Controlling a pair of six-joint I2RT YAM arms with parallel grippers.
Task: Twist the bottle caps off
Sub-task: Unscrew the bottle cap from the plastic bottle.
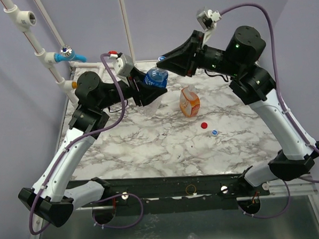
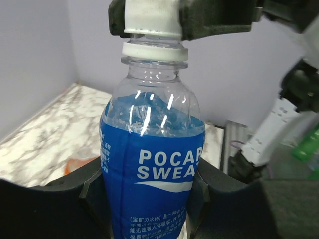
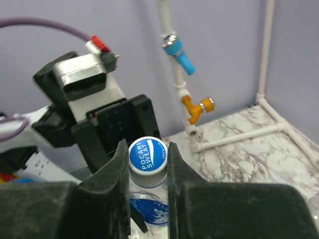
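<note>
The right end effector (image 3: 145, 149) is seen mostly closed on the bottle cap (image 3: 148, 155). One finger is pressed against each side of its rim, and the printed blue top is left exposed between them. The left end effector (image 2: 149, 204) is held partly closed around the labelled body of the blue-labelled bottle (image 2: 152, 149), which appears to be carried above the table (image 1: 150, 147).

Several failures can be foreseen. Only a narrow band of the cap is gripped, so under a twist the fingers may slide round the rim instead of turning it. The label is smooth, so the whole bottle may be spun within the left grip and the thread never broken. If the twist is not lined up with the neck, the bottle may be levered sideways out of that grip. The thin wall could also be squeezed, and any contents pushed out once the seal is released.

The bottle cap is located directly between the right fingers, just above the white collar ring (image 2: 154, 50) of the neck. The bottle's body is located lower, between the left fingers.

Further out, an orange bottle (image 1: 189, 102) is stood on the table well apart from the held one. A red cap (image 1: 204, 125) and a loose blue-and-white cap (image 1: 214, 132) lie near it, judged already taken off.
</note>
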